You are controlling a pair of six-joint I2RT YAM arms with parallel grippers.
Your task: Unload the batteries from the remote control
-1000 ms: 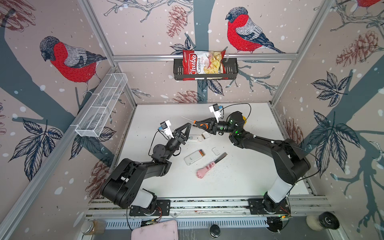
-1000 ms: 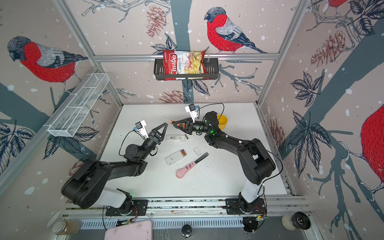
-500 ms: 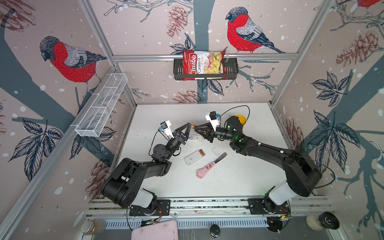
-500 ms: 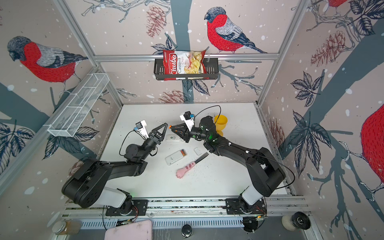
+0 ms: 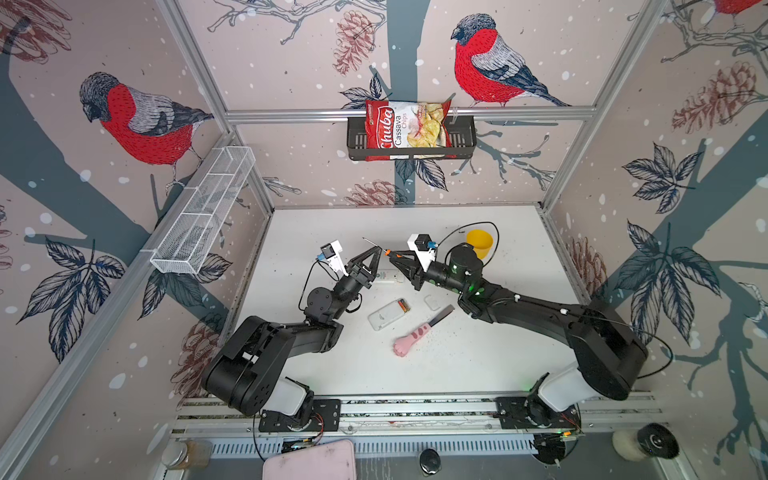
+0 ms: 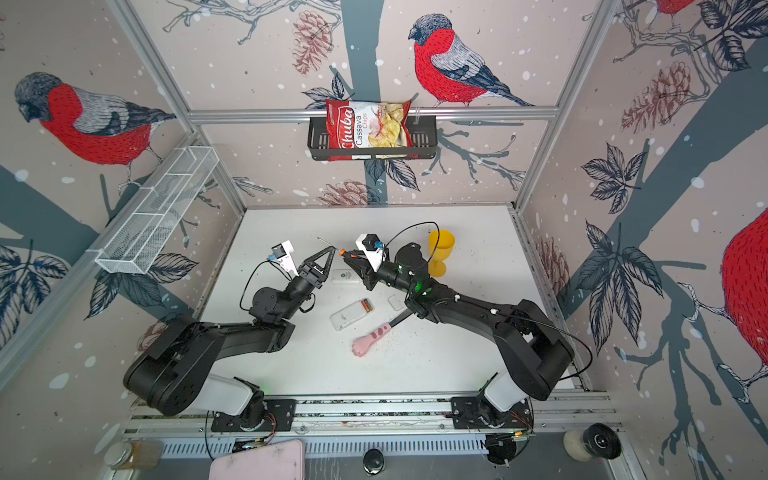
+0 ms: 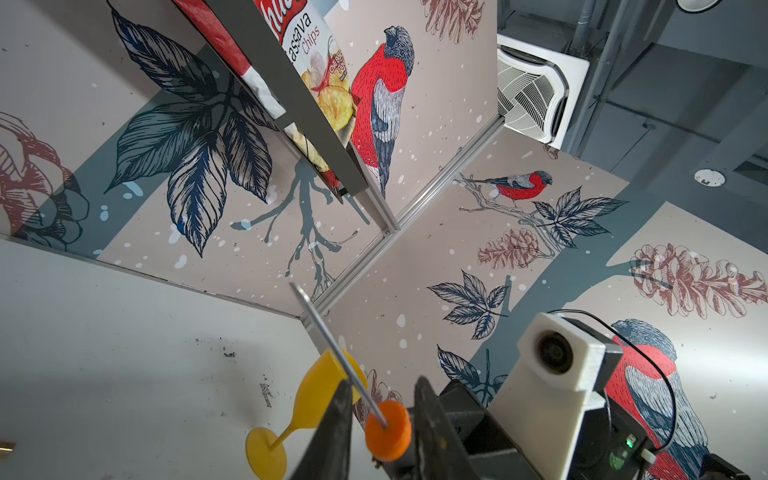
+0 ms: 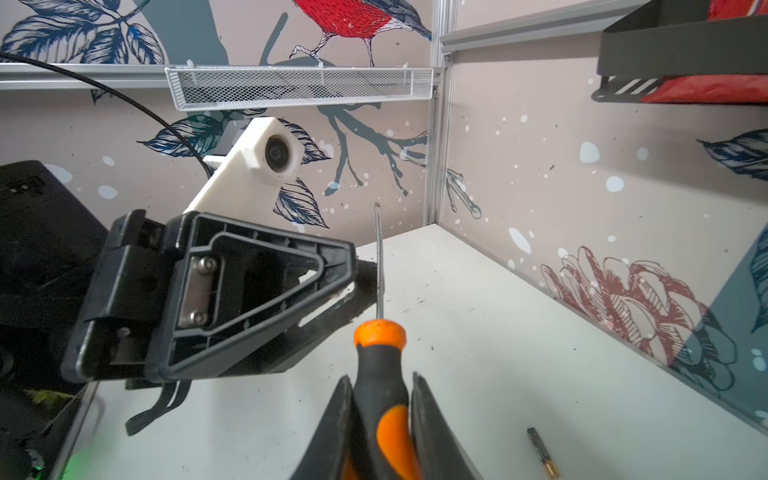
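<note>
Right wrist view: right hand [image 8: 380, 376] clamps the screwdriver [image 8: 380, 336]; left hand [image 7: 383, 380], slightly open, sits beside its shaft. Batteries [image 5: 403, 305] sit unremoved in the remote [image 5: 384, 316] at the desk's [image 5: 478, 365] middle.

Screwdriver [image 8: 380, 365] handle cut off at edge, far remote [image 5: 390, 277] half hidden behind jaws

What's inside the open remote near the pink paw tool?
Black-and-orange batteries lie in the open bay at one end of the remote. Cell count unclear; its casing covers the rest.
</note>
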